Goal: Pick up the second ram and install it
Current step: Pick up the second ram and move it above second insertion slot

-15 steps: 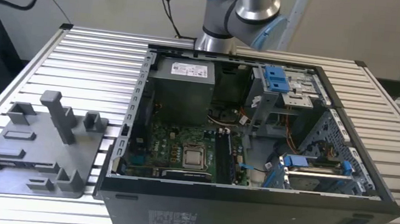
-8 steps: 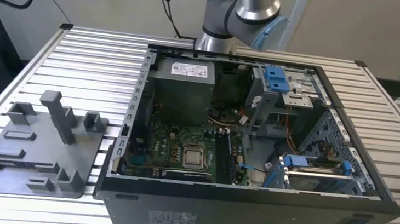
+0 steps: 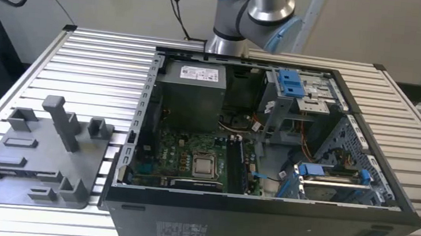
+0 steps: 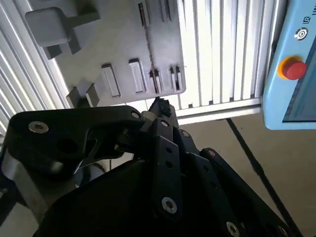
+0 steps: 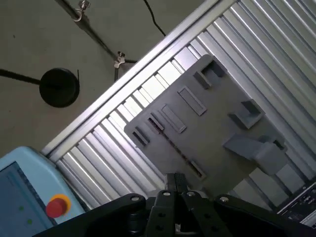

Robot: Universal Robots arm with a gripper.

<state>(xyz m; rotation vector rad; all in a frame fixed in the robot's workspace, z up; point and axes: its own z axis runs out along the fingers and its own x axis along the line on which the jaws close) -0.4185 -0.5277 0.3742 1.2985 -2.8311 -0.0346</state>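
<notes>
Above the ribbed aluminium table [image 5: 276,44], the black gripper [image 5: 175,181] hangs pinched together, empty.
Slim dark second ram [image 5: 170,143] lies edge-on in the grey plastic fixture tray [image 5: 217,123]; light-blue control pendant [image 5: 59,177] beyond the table's edge.

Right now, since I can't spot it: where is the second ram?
In both wrist views the second ram lies edge-on along the middle of the grey tray, just ahead of the tool.
</notes>
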